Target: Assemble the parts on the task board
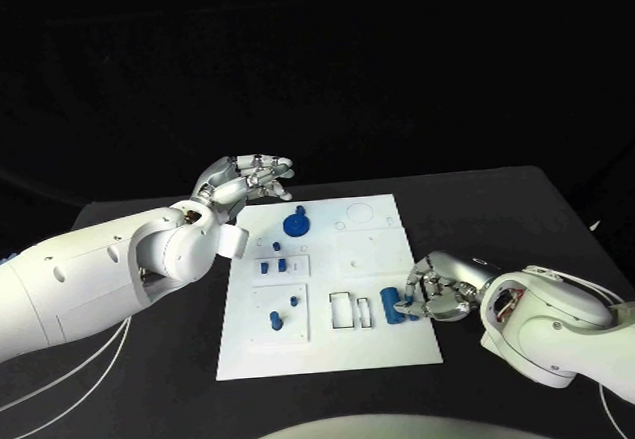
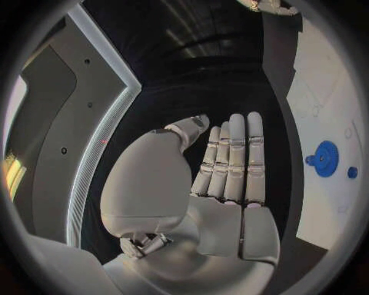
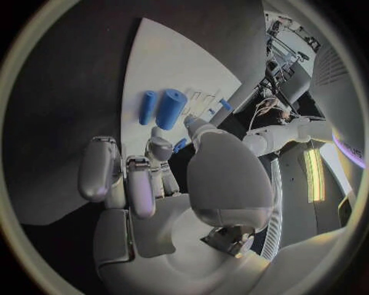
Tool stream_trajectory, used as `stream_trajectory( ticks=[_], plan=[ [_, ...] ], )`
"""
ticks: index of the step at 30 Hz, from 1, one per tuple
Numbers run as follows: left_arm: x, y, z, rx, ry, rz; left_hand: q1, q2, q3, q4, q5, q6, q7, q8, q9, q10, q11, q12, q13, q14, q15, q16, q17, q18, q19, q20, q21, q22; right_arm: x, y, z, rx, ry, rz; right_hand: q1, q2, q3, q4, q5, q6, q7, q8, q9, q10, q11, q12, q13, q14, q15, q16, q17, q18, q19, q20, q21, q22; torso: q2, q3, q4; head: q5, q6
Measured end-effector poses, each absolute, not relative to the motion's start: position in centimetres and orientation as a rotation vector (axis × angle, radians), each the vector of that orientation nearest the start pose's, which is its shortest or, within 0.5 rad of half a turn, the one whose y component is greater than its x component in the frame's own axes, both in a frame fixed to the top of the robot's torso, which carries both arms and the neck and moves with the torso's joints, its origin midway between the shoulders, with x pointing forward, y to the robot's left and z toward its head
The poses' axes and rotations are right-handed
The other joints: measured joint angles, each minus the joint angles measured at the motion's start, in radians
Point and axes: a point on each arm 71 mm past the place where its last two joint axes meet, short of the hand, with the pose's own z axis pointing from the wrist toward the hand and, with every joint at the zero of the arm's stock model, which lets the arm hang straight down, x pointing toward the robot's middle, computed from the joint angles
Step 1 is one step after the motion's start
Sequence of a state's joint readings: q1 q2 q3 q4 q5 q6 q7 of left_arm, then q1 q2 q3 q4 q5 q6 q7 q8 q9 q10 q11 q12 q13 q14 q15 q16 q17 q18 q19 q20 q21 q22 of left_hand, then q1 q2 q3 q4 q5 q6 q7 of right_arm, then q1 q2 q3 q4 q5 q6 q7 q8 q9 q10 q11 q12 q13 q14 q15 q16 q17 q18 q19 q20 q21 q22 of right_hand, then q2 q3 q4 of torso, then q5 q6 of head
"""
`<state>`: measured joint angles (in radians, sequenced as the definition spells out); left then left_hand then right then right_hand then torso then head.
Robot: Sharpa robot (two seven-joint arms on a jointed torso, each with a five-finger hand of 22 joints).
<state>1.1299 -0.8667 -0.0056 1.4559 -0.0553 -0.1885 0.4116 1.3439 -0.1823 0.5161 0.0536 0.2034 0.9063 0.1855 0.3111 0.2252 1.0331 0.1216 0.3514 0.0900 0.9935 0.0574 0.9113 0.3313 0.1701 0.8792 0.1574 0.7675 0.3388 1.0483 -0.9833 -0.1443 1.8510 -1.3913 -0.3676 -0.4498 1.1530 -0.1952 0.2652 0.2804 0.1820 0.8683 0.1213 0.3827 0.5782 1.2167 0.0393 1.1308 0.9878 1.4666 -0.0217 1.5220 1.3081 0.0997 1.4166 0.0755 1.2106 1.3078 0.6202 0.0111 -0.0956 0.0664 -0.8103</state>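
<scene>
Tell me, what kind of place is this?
Probably a robotics lab or test bench: a black table carries a white task board with small blue parts, worked by a robot's left hand and right hand.

dim scene, black surround; task board [image 1: 372,276] brightly lit; wrist views fisheye-bent, dark at rims.

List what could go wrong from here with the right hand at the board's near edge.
1. The right hand reaches over the task board's right edge with its fingers at two blue cylinders lying side by side. Closing on one may knock or roll the other.
2. A small blue part sits at its fingertips; whether it is pinched is unclear, so it might drop.
3. Pressing on the edge could shift the board.
</scene>
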Motion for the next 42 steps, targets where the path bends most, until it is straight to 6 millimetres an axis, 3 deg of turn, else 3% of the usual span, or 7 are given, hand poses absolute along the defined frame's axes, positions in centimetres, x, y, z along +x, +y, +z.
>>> stream_trajectory(
  ticks=[13, 26, 33, 36, 42],
  plan=[
    [49.0, 23.6, -20.2, -1.097, 1.443, -1.576, 0.000, 0.000, 0.000, 0.000, 0.000, 0.000, 0.000, 0.000, 0.001, 0.000, 0.000, 0.000, 0.000, 0.000, 0.000, -0.003, 0.000, 0.000, 0.000, 0.000, 0.000, 0.000, 37.8, -17.9, -27.1, 0.052, 1.984, 0.535, 0.000, 0.000, -0.003, 0.003, 0.004, 0.000, 0.000, 0.000, 0.002, 0.000, 0.000, 0.000, 0.002, 0.000, 0.000, 0.000, 0.000, 0.000, 0.000, 0.000, 0.000, 0.000, 0.001, 0.0029, -0.0011, 0.007, -0.004],
    [49.0, 23.7, -20.1, -1.097, 1.443, -1.575, 0.000, 0.000, 0.000, 0.000, 0.000, 0.000, 0.000, 0.000, 0.001, 0.000, 0.000, -0.004, 0.000, 0.000, 0.000, -0.003, 0.001, 0.000, 0.000, 0.000, 0.000, -0.001, 38.0, -17.0, -28.1, 0.028, 1.995, 0.517, -0.005, 0.006, -0.007, 0.007, 0.018, 0.003, -0.004, 0.000, 0.008, 0.000, 0.000, 0.000, 0.019, 0.000, 0.000, 0.000, 0.000, 0.000, 0.000, 0.000, -0.001, 0.000, 0.001, 0.0023, -0.0012, 0.014, -0.012],
    [49.0, 23.7, -20.1, -1.097, 1.445, -1.575, 0.000, 0.000, -0.003, -0.003, 0.000, 0.000, 0.000, 0.000, 0.001, 0.000, 0.000, -0.004, 0.000, 0.000, 0.000, -0.003, 0.001, 0.000, 0.000, 0.000, 0.000, -0.001, 38.1, -16.8, -28.3, 0.013, 2.000, 0.504, 0.016, 0.027, -0.011, 0.005, 0.023, 0.017, -0.010, 0.011, 0.019, 0.004, -0.004, 0.009, 0.037, 0.000, -0.007, 0.004, 0.000, 0.000, 0.002, -0.003, -0.001, 0.000, 0.001, 0.0011, -0.0021, 0.017, -0.014],
    [49.0, 23.7, -20.1, -1.098, 1.445, -1.575, 0.000, 0.000, -0.003, -0.003, 0.000, 0.000, 0.000, 0.000, 0.000, 0.000, 0.000, -0.004, 0.000, 0.000, 0.000, -0.003, 0.001, 0.000, 0.000, 0.000, -0.004, -0.001, 38.1, -16.7, -28.3, 0.007, 1.998, 0.503, 0.025, 0.036, -0.011, 0.005, 0.029, 0.020, -0.011, 0.012, 0.022, 0.012, -0.006, 0.019, 0.050, 0.000, -0.007, 0.004, 0.000, -0.015, 0.003, -0.004, 0.003, 0.000, 0.001, 0.0008, -0.0019, 0.017, -0.015],
    [48.9, 23.8, -20.1, -1.098, 1.445, -1.574, 0.000, 0.000, -0.003, -0.003, 0.000, 0.000, 0.000, 0.000, 0.000, 0.000, 0.000, -0.004, 0.000, -0.001, 0.001, -0.003, 0.001, 0.000, 0.000, 0.000, -0.004, -0.002, 38.0, -16.5, -28.4, 0.007, 1.991, 0.507, 0.042, 0.053, -0.011, 0.006, 0.029, 0.045, -0.016, 0.026, 0.028, 0.051, -0.018, 0.056, 0.101, 0.000, -0.015, 0.008, 0.000, -0.015, 0.009, -0.009, 0.017, 0.000, 0.000, 0.0007, -0.0011, 0.017, -0.015]
  ],
)
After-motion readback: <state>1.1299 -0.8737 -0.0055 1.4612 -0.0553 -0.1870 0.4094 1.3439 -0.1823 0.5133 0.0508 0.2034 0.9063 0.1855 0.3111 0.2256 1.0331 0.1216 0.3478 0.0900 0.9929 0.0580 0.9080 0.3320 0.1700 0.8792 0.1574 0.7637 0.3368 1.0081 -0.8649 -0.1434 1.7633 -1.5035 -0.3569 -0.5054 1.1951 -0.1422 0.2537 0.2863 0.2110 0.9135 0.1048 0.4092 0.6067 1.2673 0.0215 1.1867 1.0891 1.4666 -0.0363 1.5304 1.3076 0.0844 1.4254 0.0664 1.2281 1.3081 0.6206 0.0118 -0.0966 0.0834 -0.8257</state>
